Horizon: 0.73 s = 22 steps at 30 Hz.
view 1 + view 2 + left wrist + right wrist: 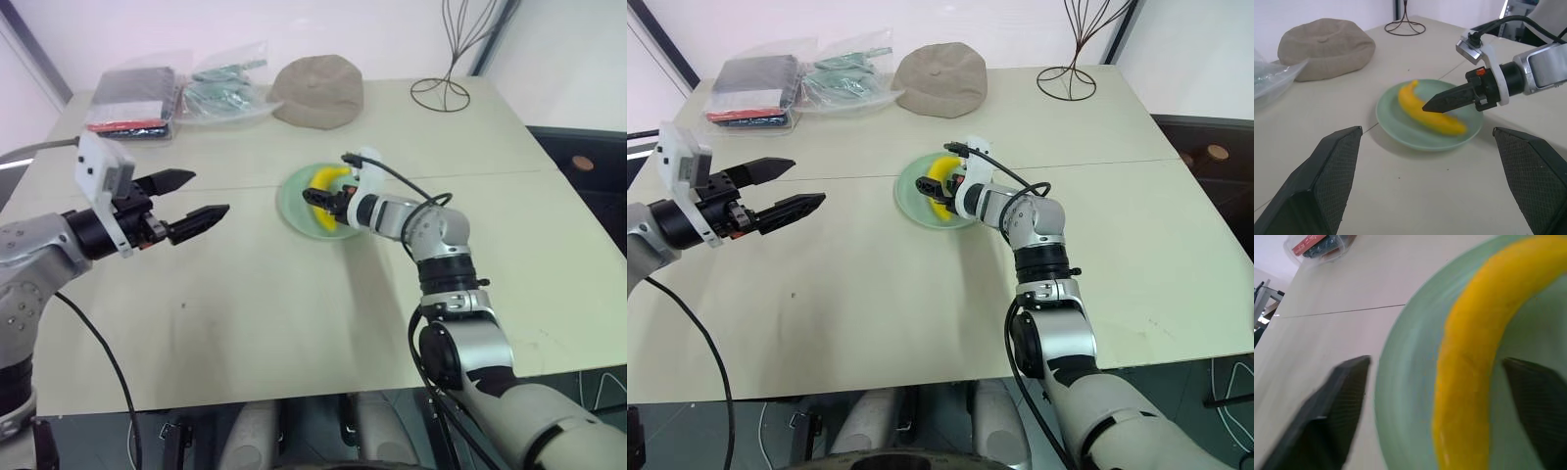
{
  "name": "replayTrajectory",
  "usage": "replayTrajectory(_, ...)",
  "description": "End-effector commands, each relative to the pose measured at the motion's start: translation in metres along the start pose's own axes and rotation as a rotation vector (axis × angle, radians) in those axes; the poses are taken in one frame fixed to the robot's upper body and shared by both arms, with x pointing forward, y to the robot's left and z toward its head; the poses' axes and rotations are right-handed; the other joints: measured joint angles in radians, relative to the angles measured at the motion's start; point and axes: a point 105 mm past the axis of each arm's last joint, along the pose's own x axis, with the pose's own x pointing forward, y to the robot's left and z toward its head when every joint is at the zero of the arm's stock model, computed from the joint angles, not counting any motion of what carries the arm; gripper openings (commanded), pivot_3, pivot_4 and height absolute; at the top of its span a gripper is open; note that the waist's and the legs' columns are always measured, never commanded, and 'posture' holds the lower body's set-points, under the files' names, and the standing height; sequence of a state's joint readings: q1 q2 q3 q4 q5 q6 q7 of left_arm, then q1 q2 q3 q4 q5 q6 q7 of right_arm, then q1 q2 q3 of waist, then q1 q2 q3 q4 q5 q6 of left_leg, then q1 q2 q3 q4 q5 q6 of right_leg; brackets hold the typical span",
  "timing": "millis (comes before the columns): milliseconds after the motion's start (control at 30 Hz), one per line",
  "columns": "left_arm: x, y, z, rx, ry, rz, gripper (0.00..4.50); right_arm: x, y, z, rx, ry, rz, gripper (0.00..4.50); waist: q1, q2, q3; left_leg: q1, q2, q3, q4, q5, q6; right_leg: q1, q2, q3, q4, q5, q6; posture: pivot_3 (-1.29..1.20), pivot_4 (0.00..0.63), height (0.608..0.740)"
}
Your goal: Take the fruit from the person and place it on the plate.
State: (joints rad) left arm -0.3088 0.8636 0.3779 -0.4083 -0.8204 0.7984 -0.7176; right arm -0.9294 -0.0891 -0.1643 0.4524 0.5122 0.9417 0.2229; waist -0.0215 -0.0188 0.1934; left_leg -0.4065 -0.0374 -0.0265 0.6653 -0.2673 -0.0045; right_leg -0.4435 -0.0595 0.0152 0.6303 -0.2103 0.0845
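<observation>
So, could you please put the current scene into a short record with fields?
fruit: banana lying on the plate
plate: mint-green plate, mid-table
right gripper: open, fingers either side of the banana, over the plate
left gripper: open, empty, apart from the plate
background: tan cap, plastic bags, wire stand

Both arms are built of rounded silver-grey shells joined by black ribbed rings. Each ends in a hand of two black tapered fingers with cross-hatched inner pads: the left hand (186, 203), the right hand (1449, 100). A white boxy camera block sits on each wrist. Thin black cables loop along both forearms. A small orange-red spot marks the right wrist collar.
</observation>
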Motion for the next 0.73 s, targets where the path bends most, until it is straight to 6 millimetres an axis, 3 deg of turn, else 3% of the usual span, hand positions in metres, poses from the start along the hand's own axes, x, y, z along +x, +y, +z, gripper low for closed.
replayTrajectory(33,-0.001,-0.003,0.013,0.043,-0.041,-0.011,4.5,-0.004,0.011,0.023,-0.033,-0.062,0.025,4.48,0.0,0.0,0.0,0.0,0.0,0.0,0.0,0.0,0.0,0.0,-0.001,0.0,0.0,0.0,0.0,0.0,0.15,0.74)
replayTrajectory(100,0.0,-0.003,0.013,0.041,-0.043,-0.012,4.5,-0.009,0.011,0.028,-0.045,-0.069,0.022,4.48,0.0,0.0,0.0,0.0,0.0,0.0,0.0,0.0,0.0,0.0,-0.001,0.0,0.0,0.0,0.0,0.0,0.15,0.74)
replayTrajectory(267,0.001,-0.005,0.013,0.036,-0.043,-0.031,4.5,-0.042,0.015,0.049,-0.13,-0.119,0.023,4.48,0.004,0.001,0.0,-0.001,0.0,0.0,0.0,0.0,0.0,0.0,-0.002,0.0,0.0,0.0,0.0,0.0,0.15,0.74)
replayTrajectory(433,0.006,-0.009,0.01,0.031,-0.03,-0.068,4.5,-0.092,0.02,0.067,-0.328,-0.161,0.021,4.48,0.006,0.001,0.0,-0.001,0.0,0.0,0.0,0.0,0.0,0.0,-0.002,0.0,-0.001,0.0,0.0,0.0,0.15,0.74)
replayTrajectory(633,0.013,-0.009,0.003,0.026,-0.018,-0.105,4.5,-0.158,0.037,0.063,-0.689,-0.135,0.104,4.48,0.008,0.001,0.0,-0.001,0.0,0.0,0.0,0.0,0.0,0.0,0.0,-0.001,-0.002,-0.001,0.0,0.0,0.15,0.74)
replayTrajectory(733,0.015,-0.009,0.003,0.02,-0.023,-0.124,4.5,-0.181,0.048,0.058,-0.758,-0.122,0.182,4.48,0.004,0.0,0.0,-0.001,0.0,0.0,0.0,0.0,0.001,0.001,0.0,-0.001,-0.002,-0.001,0.001,0.0,0.15,0.74)
